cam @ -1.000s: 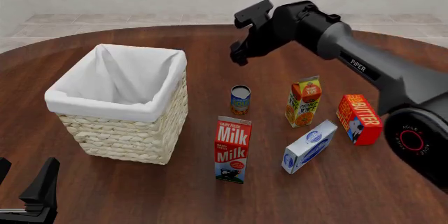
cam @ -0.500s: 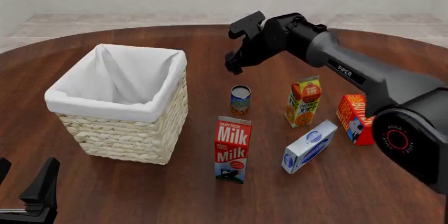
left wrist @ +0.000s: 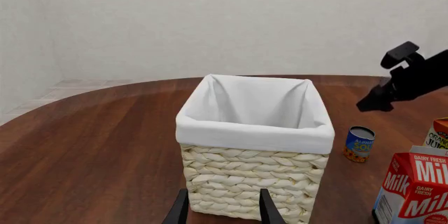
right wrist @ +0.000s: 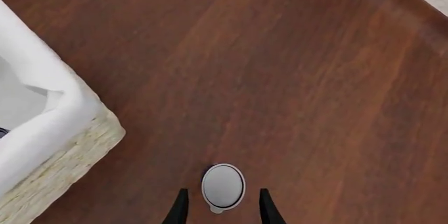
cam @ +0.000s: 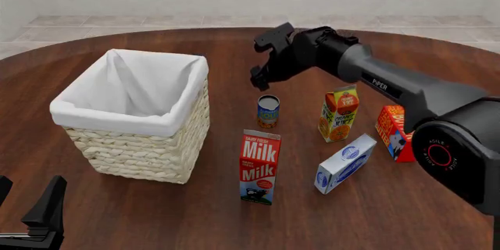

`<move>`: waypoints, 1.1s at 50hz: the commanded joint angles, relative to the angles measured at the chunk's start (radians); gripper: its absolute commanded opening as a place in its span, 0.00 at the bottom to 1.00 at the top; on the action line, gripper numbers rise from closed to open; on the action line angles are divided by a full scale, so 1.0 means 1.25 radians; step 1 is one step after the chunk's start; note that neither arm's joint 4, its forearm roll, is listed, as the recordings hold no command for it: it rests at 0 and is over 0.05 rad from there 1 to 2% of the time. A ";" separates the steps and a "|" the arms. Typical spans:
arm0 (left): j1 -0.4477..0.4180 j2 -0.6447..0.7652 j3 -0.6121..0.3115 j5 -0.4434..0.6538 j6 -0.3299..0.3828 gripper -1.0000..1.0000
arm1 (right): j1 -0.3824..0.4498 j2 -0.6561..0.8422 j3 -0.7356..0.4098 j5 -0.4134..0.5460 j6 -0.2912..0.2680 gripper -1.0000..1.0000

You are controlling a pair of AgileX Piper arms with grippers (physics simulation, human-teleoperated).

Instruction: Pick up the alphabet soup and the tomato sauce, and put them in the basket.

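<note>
Alphabet soup can [cam: 268,111] stands upright on the bench [cam: 234,215], just right of the basket [cam: 134,115] and behind the milk carton [cam: 259,167]. Right tool [cam: 263,57] hangs above it with fingers [right wrist: 180,206] spread wide, holding nothing. Left tool [left wrist: 222,209] sits low at the near bench edge, fingers apart and empty, facing the basket.

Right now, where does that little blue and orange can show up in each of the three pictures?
Front view: the can stands mid-table, right of the basket, behind the milk carton.
Left wrist view: the can stands beyond the basket's corner.
Right wrist view: seen from above, its pale top lies between the right gripper fingers.
Shared landmark: the basket.
</note>
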 commanded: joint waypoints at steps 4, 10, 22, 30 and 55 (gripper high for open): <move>0.000 0.000 0.000 0.000 0.000 1.00 | 0.000 0.005 0.029 -0.029 0.006 1.00; 0.000 0.000 0.000 0.000 0.000 1.00 | -0.004 0.011 0.032 -0.034 0.006 1.00; 0.000 0.000 0.000 0.000 0.000 1.00 | -0.007 0.018 0.037 -0.043 0.009 1.00; 0.000 0.000 0.000 0.000 0.000 1.00 | -0.009 0.023 0.037 -0.045 0.010 1.00; 0.000 0.000 0.000 0.000 0.000 1.00 | -0.025 0.058 0.024 -0.047 0.013 1.00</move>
